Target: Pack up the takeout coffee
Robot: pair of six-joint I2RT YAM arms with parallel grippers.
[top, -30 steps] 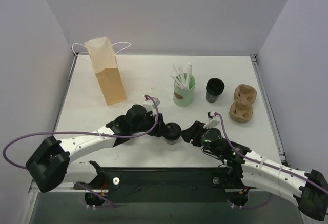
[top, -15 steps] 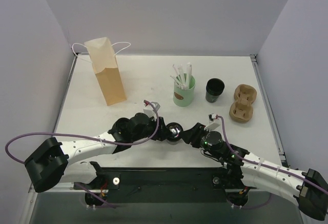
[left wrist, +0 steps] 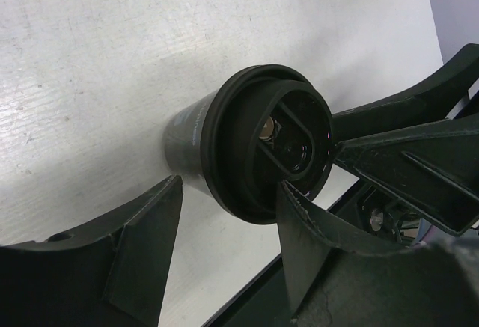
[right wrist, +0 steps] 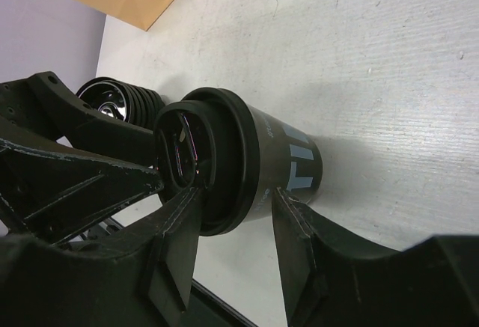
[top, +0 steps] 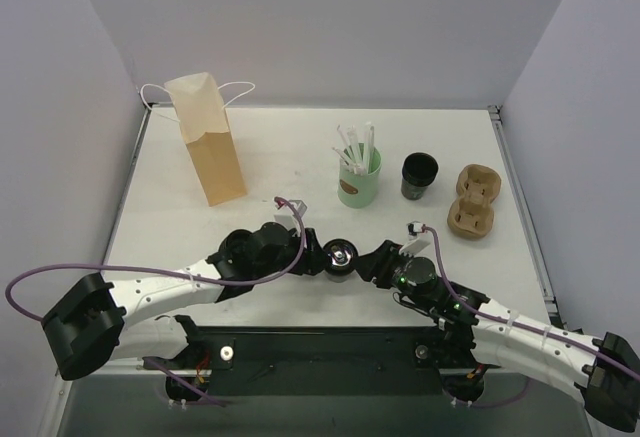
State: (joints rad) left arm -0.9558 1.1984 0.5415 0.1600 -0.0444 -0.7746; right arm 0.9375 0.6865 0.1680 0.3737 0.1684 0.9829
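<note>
Evidently precarious: small black paper cup with round black plastic lid (top: 341, 255), upright by middle of near edge of desk (top: 270, 152), right claw's parted fingertips at lid, flanked by left claw (left wrist: 232, 185), grip there unclear. Could tip or shed lid under opposed pulls.

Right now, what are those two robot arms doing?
Two robot arms are at the black takeout coffee cup, lid on, near the front of the table. The left pincer and right pincer flank it from opposite sides. The paper bag stands at the back, so the cup isn't packed yet.
</note>
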